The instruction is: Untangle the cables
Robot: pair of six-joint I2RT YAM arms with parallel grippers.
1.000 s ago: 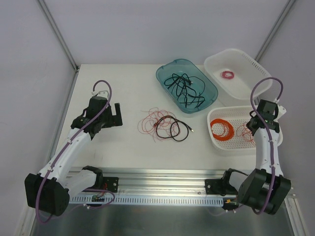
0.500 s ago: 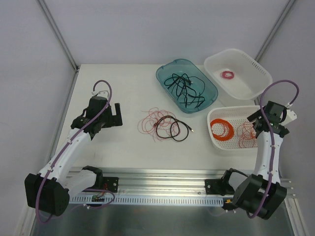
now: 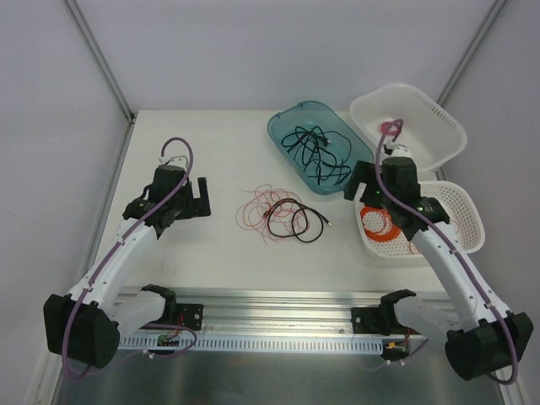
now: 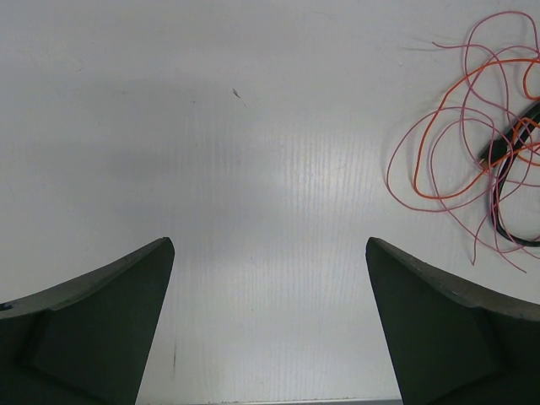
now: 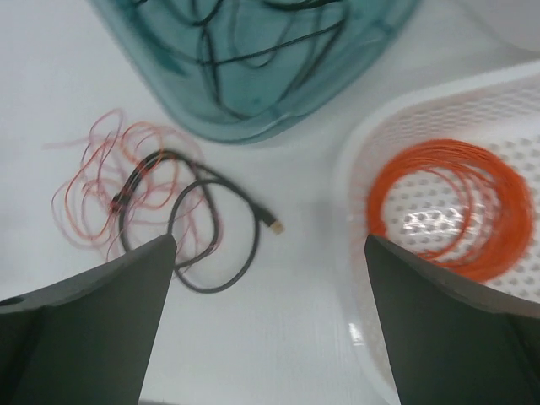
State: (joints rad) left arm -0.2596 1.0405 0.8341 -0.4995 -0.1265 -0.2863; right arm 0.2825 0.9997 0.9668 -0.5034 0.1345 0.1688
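Note:
The cables (image 3: 283, 215) lie mid-table as a loose tangle of thin red wires round a black cord. In the right wrist view the tangle (image 5: 156, 198) is at the left, and the cord's gold-tipped plug (image 5: 273, 224) lies free to its right. The left wrist view catches the red wires (image 4: 460, 126) and part of the cord at its right edge. My left gripper (image 3: 202, 196) (image 4: 268, 253) is open over bare table, left of the tangle. My right gripper (image 3: 361, 187) (image 5: 270, 245) is open and empty, between the tangle and the near basket.
A teal tray (image 3: 283, 135) (image 5: 253, 126) holding black cables stands at the back. A white basket (image 3: 460, 240) (image 5: 354, 169) with an orange coil (image 3: 380, 224) (image 5: 456, 207) sits right of the tangle. A second white basket (image 3: 422, 105) behind it holds a pink ring (image 3: 390, 128).
My right gripper opened over the near basket, leaving red wires in it, then swung left to the basket's left edge. The left arm has not moved.

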